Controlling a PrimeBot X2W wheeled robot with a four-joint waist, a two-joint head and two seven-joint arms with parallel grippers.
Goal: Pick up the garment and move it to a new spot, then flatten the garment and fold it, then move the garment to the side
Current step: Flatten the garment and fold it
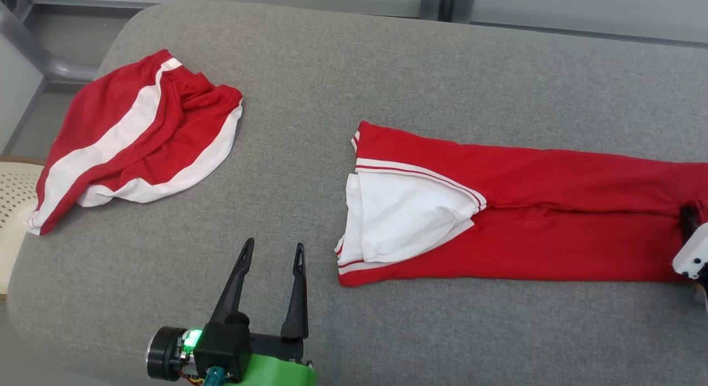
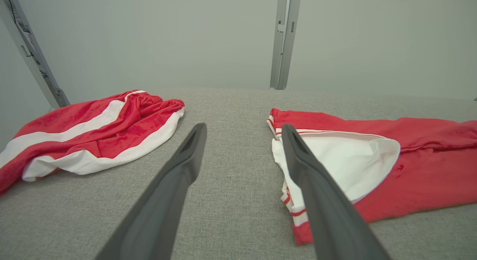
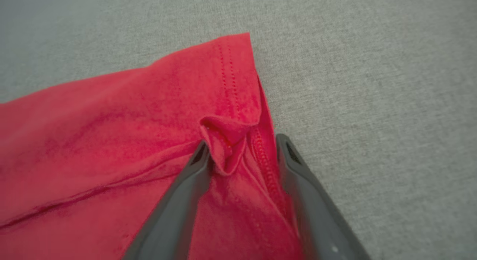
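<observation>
The garment is a red jersey lying flat across the right half of a grey cushion, with its white-trimmed shoulder end toward the middle. The left wrist view looks at that shoulder end of the garment. My right gripper is down on the hem end at the far right. In the right wrist view my right gripper stands with its jaws apart astride the red hem, a small fold of cloth bunched between them. My left gripper is open just left of the shoulder end, holding nothing.
Red shorts with white stripes lie crumpled at the cushion's far left corner. A cream perforated seat stands beyond the left edge. Grey metal posts rise behind the cushion. Bare grey fabric lies between the two garments.
</observation>
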